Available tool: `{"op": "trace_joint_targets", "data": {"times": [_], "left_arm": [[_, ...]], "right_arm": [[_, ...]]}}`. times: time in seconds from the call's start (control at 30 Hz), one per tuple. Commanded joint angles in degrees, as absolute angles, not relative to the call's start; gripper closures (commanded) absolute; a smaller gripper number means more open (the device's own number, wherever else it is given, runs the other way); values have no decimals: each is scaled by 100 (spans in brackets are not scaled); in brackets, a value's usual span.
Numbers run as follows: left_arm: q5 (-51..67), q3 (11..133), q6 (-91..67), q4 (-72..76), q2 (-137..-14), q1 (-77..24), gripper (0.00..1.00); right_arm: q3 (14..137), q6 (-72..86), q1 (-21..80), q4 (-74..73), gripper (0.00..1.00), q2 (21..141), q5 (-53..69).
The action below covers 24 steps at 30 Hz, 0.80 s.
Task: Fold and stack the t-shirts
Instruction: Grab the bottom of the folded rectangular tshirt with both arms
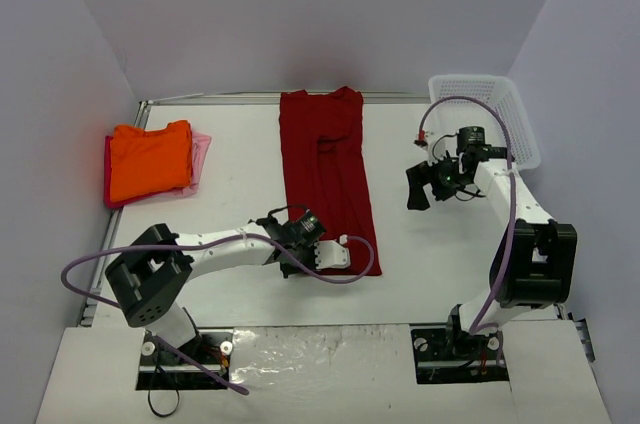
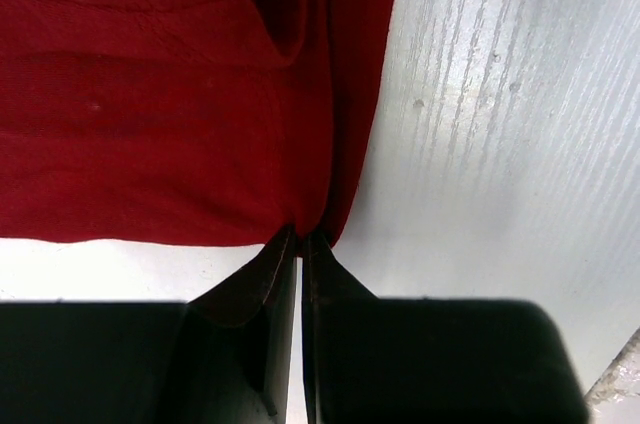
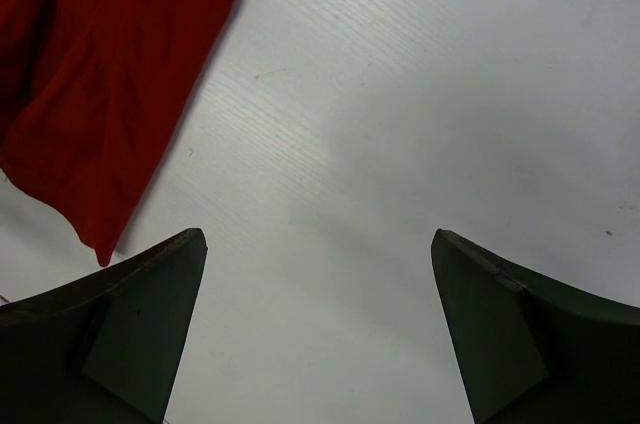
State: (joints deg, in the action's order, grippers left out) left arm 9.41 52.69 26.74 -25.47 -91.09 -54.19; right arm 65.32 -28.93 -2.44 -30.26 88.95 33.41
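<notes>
A dark red t-shirt (image 1: 325,159) lies as a long strip down the middle of the table (image 1: 240,194). My left gripper (image 1: 338,255) sits at its near end. In the left wrist view that gripper (image 2: 302,236) is shut on a corner of the red hem (image 2: 180,114). At the far left a folded bright orange t-shirt (image 1: 150,160) rests on a pale pink one (image 1: 203,151). My right gripper (image 1: 420,190) hovers right of the red shirt. In the right wrist view it is (image 3: 318,236) open over bare table, with the red cloth's edge (image 3: 100,74) at upper left.
A white mesh basket (image 1: 488,114) stands at the back right corner. A purple cable (image 1: 340,276) loops from the left arm across the near end of the red shirt. Walls close in the table on three sides.
</notes>
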Motion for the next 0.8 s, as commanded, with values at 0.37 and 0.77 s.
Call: {"op": "trace_joint_targets", "data": {"times": [0.37, 0.77], "left_arm": [[2627, 5801, 2654, -3286, -9000, -4325, 98], [3357, 6126, 2892, -3858, -9272, -3964, 98]], "right_arm": [[5846, -4069, 747, -3551, 9, 7577, 3656], [5388, -4605, 1502, -3437, 9, 6812, 3419]]}}
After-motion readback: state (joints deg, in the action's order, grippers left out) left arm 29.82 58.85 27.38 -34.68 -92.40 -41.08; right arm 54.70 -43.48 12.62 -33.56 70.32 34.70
